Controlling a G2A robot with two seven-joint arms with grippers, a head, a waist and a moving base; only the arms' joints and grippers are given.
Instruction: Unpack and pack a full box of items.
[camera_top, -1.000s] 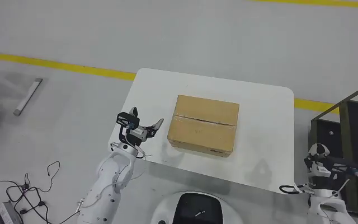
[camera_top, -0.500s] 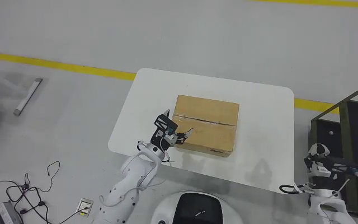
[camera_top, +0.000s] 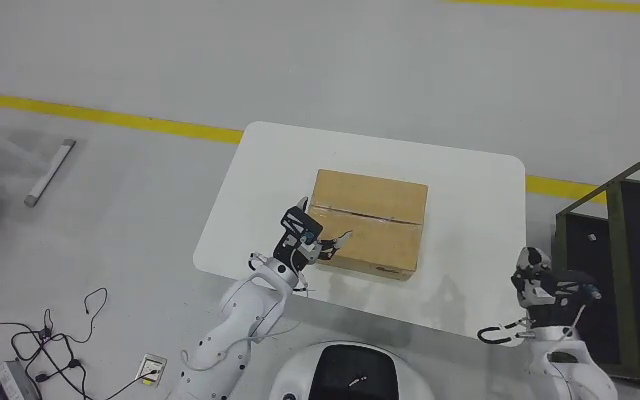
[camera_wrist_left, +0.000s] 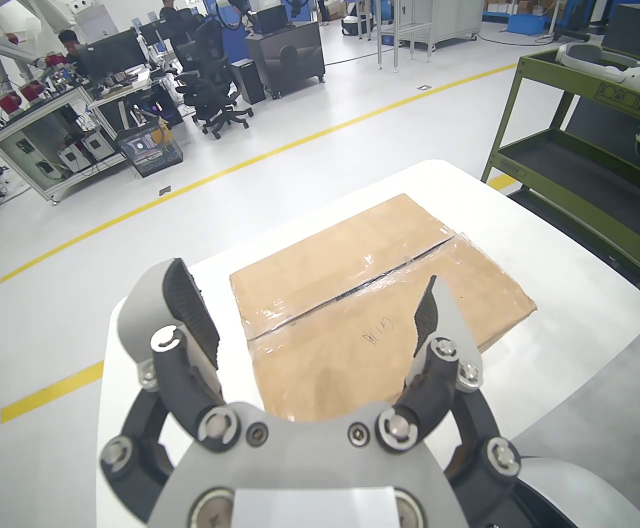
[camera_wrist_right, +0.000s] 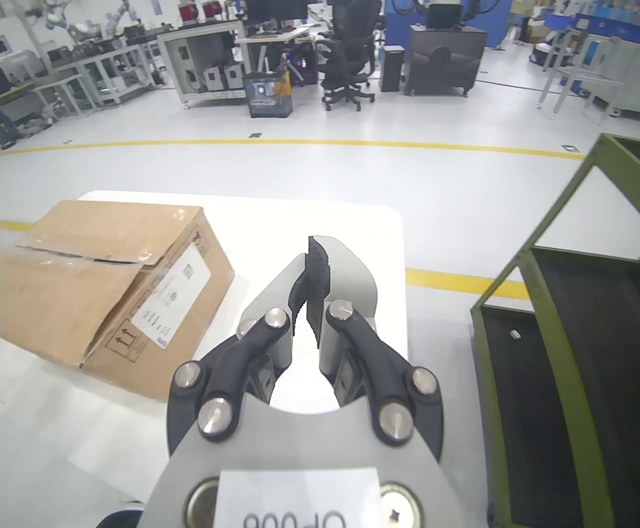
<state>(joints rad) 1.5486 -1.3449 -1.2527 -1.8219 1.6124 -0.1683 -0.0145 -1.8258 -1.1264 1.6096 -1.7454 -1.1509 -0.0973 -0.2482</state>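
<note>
Mid-table (camera_top: 470, 190) the closed brown cardboard box (camera_top: 365, 223) lies flat, its long taped seam parallel to the near edge, my left gripper (camera_wrist_left: 303, 280) spread wide and empty over one end, my right gripper (camera_wrist_right: 312, 270) closed on nothing.

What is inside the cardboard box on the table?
Nothing inside can be seen. The cardboard box is closed, its two top flaps meeting under clear tape, so any contents are covered.
</note>
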